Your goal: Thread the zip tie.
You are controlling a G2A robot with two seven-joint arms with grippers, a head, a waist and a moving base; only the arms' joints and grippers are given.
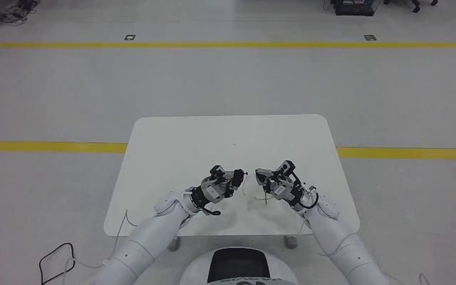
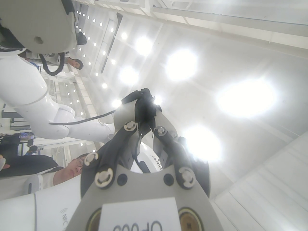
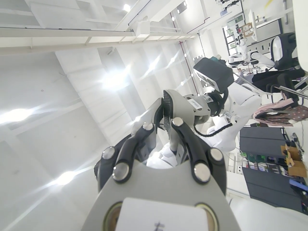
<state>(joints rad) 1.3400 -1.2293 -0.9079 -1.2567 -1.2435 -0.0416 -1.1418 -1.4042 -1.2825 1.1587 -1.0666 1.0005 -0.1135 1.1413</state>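
Observation:
Both grippers hover close together, tips facing each other, over the near half of the white table. My left gripper is shut on one end of a thin dark zip tie, which sags in a loop toward my right gripper. The right gripper is shut but does not hold the tie, whose other end hangs free. In the left wrist view, the left gripper has its fingertips pressed together, with the right gripper off at the upper left. The right wrist view has the right gripper pinched shut, a ribbed pad showing.
The tabletop carries nothing else; its front edge lies just below the arms. Yellow floor lines run past the table on both sides. A person shows at the edge of the left wrist view, away from the work.

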